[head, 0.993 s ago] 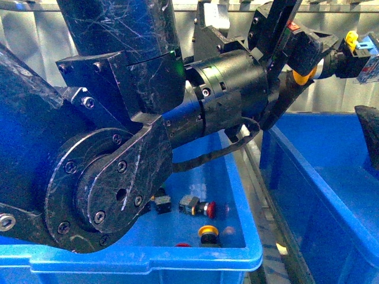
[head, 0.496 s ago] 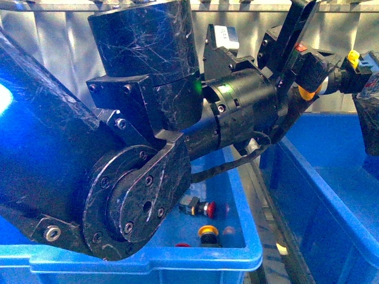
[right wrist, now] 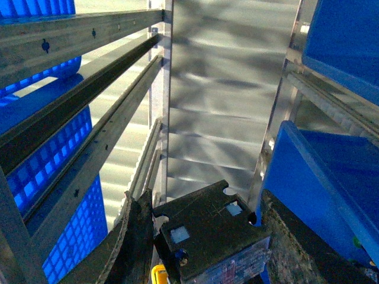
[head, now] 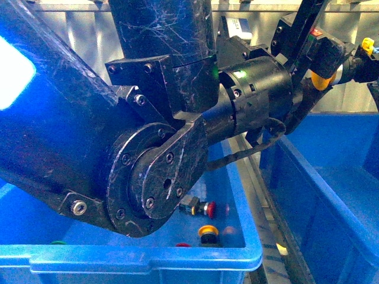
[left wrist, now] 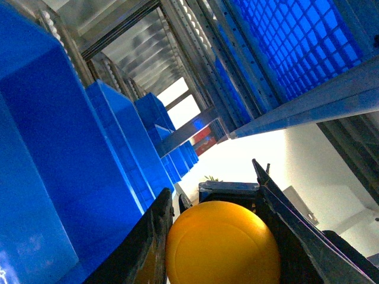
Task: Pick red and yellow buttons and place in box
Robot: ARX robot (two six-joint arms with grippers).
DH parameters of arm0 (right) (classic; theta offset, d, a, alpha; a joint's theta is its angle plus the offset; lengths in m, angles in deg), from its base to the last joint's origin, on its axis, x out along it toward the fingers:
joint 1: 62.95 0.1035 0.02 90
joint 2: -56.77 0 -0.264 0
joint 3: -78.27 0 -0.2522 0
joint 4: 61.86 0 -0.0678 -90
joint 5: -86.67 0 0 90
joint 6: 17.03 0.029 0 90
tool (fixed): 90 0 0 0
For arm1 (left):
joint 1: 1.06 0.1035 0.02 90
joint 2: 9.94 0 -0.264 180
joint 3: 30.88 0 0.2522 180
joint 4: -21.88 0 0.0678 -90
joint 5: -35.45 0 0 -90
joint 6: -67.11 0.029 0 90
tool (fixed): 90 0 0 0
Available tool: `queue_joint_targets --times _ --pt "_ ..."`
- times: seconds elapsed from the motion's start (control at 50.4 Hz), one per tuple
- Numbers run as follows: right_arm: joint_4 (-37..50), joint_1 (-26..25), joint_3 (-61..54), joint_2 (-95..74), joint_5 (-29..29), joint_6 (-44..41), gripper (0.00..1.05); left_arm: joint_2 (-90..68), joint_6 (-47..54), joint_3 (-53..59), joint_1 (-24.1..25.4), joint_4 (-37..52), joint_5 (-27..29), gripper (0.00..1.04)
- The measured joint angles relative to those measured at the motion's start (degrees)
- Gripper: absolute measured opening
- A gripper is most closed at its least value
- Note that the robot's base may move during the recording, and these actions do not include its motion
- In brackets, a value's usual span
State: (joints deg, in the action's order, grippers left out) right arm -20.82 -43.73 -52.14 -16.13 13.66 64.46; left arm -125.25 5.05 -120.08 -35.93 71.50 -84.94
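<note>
Behind everything you have a ribbed metal wall (right wrist: 231, 106). Steel shelf rails (right wrist: 83, 89) run toward it, with blue grid-walled crates (left wrist: 296, 47) beside them. In the front view a grey metal strip (head: 273, 236) runs away from you, and a sliver of green (head: 57, 242) shows low on the left, too small to make out.

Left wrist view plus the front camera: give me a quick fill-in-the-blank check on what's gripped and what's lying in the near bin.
The left gripper is shut on a button with a ____ cap.
The right gripper clamps a ____ block.
In the near bin, the red button lies on its ____.
Missing words: yellow; black; side.
</note>
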Motion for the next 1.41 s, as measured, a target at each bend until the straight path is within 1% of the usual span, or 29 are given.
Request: queue_joint_targets --times 0.218,0.258,0.318,0.417,0.457,0.476,0.596,0.615,0.635,0.695,0.814,0.874,0.993,1.092,1.112,1.151,1.191,1.231,1.251,1.271,1.31,1.35,1.41 --pt "-0.17 -1.18 -0.9 0.07 -0.04 0.87 0.41 -0.26 0.94 -0.83 -0.52 -2.89 0.9 0.33" --pt "-0.17 -1.33 -0.92 0.07 -0.07 0.9 0.41 -0.26 1.55 -0.96 -0.57 -3.45 1.42 0.37" --pt "0.04 -1.53 -1.07 0.04 -0.55 0.02 0.41 -0.11 4.07 -1.27 -0.63 -4.57 3.82 0.48" --pt "1.42 -2.4 -1.09 -0.72 -2.93 -2.49 0.41 0.44 7.85 -1.25 0.15 -4.94 4.66 0.66" --pt "1.68 -2.97 -1.14 -1.16 -3.43 -2.99 0.4 1.27 9.4 -1.25 0.9 -5.68 5.05 0.74" --pt "1.84 -3.3 -1.25 -1.4 -3.72 -3.15 0.4 1.46 9.73 -1.25 1.07 -5.9 5.2 0.76" --pt "2.29 -5.07 -1.92 -2.47 -4.31 -3.61 0.38 4.26 13.18 -1.25 3.23 -8.9 7.21 0.96" --pt "2.56 -5.44 -2.01 -2.69 -4.48 -3.74 0.38 4.83 13.59 -1.25 3.61 -9.2 7.85 0.98" --pt "2.86 -5.84 -2.12 -2.95 -4.63 -3.93 0.38 5.03 13.77 -1.25 3.76 -9.22 8.39 0.99" --pt "3.34 -6.8 -2.45 -3.41 -5.18 -4.44 0.37 6.54 14.82 -1.18 4.57 -9.79 9.42 0.96" --pt "3.63 -8.39 -2.91 -3.98 -6.78 -5.84 0.37 12.28 18.88 3.21 5.25 -11.74 9.64 0.97" --pt "3.65 -8.52 -2.95 -3.98 -7.37 -6.54 0.37 15.54 21.86 6.95 5.33 -13.18 10.25 0.97" --pt "3.72 -8.52 -3.04 -3.98 -7.54 -8.96 0.37 20.76 25.94 14.27 6.08 -13.09 10.88 0.97" --pt "3.69 -8.31 -3.37 -3.96 -7.69 -10.67 0.37 27.06 29.48 23.06 8.02 -12.72 11.89 0.97" --pt "3.69 -8.17 -3.5 -3.96 -7.85 -11.04 0.37 28.37 31.34 24.37 7.96 -13.73 15.04 0.96" --pt "3.69 -7.93 -3.63 -3.89 -7.89 -11.96 0.37 33.92 39.41 28.68 7.98 -22.49 32.22 0.85" --pt "3.69 -7.61 -3.65 -3.89 -8.28 -12.52 0.37 38.32 45.2 33.4 8.98 -25.64 41.05 0.78" --pt "3.54 -7.41 -3.74 -3.89 -8.26 -13.16 0.37 42.82 50.23 38.75 10.51 -26.32 47.41 0.71" --pt "3.5 -7.37 -3.74 -3.87 -8.26 -13.22 0.37 45.09 52.63 41.38 11.45 -26.62 49.09 0.67" --pt "3.39 -7.32 -3.74 -3.85 -8.26 -13.55 0.37 46.31 53.44 42.66 11.96 -26.84 49.55 0.65" --pt "3.32 -7.23 -3.74 -3.65 -8.22 -14.12 0.37 51.45 55.65 47.58 14.12 -28.17 49.83 0.58" --pt "3.26 -7.13 -3.74 -3.56 -8.26 -14.78 0.37 56.72 57.37 51.93 16.09 -30.01 49.18 0.51" --pt "3.13 -6.43 -3.74 -3.52 -8.48 -16.57 0.37 64.94 59.06 57.24 18.45 -34.53 46.45 0.4"
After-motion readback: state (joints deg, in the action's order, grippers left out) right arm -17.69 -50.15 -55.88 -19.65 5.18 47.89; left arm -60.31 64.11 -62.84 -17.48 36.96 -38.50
